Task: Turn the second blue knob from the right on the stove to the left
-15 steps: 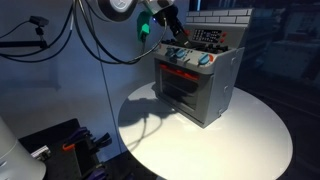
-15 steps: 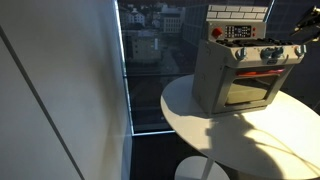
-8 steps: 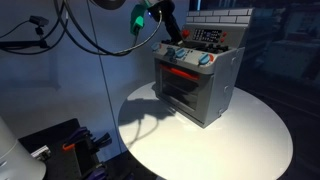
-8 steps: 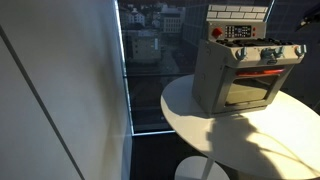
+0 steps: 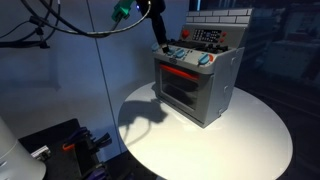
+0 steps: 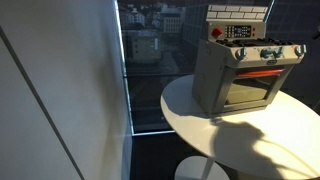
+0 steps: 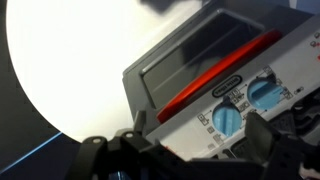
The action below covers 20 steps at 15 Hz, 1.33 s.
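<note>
The stove (image 5: 195, 85) is a small silver-grey toy oven with a glass door, a red handle bar and a row of blue knobs (image 5: 186, 56). It stands on a round white table and also shows in an exterior view (image 6: 240, 80), knobs (image 6: 270, 53) along its front top. My gripper (image 5: 158, 36) hangs open and empty above the stove's knob end, apart from it. In the wrist view the fingers (image 7: 180, 150) are spread wide, with two blue knobs (image 7: 226, 118) and the red handle (image 7: 215, 73) beyond them.
The round white table (image 5: 250, 135) carries only the stove, and its edge drops off all around (image 6: 190, 115). Cables (image 5: 95, 40) hang at the back. Black equipment (image 5: 65, 145) sits low beside the table. A window wall (image 6: 150, 60) stands behind.
The arm has moved sideways near the stove's knob row. It has almost left the edge of the exterior view that showed it at the right. The stove has not moved.
</note>
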### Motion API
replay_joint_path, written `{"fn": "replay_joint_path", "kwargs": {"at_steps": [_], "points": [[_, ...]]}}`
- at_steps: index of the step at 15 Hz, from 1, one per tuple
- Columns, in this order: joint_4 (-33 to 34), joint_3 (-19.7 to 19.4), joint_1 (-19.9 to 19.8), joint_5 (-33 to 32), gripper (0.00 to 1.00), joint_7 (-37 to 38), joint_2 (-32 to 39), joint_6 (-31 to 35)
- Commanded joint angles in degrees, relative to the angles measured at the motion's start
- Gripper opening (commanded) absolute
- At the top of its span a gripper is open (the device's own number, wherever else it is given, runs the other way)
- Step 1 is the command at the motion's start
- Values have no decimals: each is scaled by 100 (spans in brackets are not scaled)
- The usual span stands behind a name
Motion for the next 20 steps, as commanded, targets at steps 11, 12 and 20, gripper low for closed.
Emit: {"fn": "replay_joint_path", "kwargs": {"at_steps": [11, 12, 20], "points": [[1196, 67, -316, -608, 100, -100, -155, -4215], [1279, 81, -320, -666, 100, -74, -155, -4434], [1331, 85, -283, -785, 100, -111, -182, -4834]]}}
